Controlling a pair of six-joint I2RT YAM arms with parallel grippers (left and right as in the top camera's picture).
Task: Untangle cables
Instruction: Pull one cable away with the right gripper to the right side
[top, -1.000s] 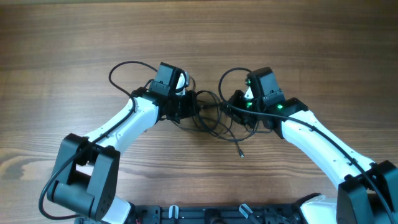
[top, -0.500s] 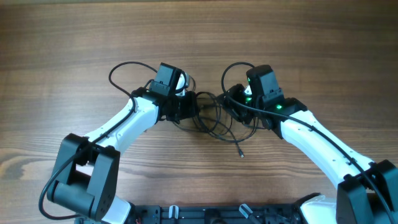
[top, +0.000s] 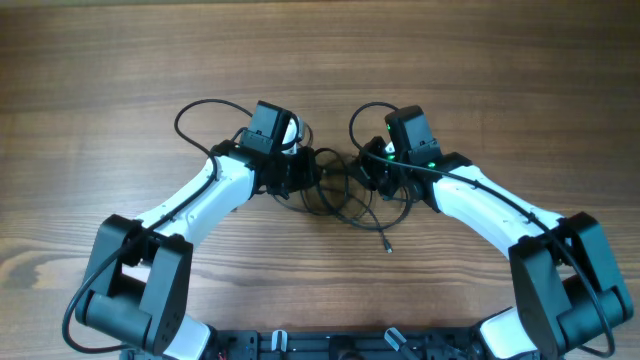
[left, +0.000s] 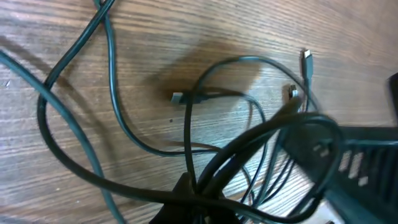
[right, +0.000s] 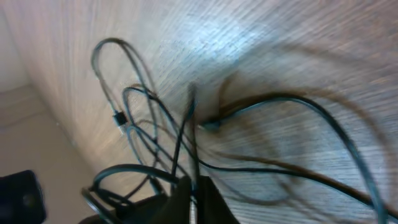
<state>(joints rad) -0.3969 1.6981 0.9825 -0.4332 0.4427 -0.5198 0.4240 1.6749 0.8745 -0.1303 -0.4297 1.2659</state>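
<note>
The cables (top: 340, 200) are thin black cords tangled in loops on the wooden table between my two grippers. One plug end (top: 388, 248) trails toward the near edge. My left gripper (top: 305, 172) is at the tangle's left side, and in the left wrist view its fingers (left: 199, 202) are shut on several crossing cords (left: 186, 143). Small plug ends (left: 178, 97) lie on the wood ahead. My right gripper (top: 368, 172) is at the tangle's right side. In the right wrist view its fingers (right: 194, 199) are shut on a cord (right: 186, 134).
Thicker black robot cables loop beside each wrist (top: 195, 108) (top: 368, 115). The right arm's dark body (left: 339, 155) fills the right side of the left wrist view. The wooden table (top: 500, 70) extends all around. A dark rail (top: 330, 345) runs along the near edge.
My right gripper has moved left and turned in toward the tangle, closing on a cord. The left arm has stayed still.
</note>
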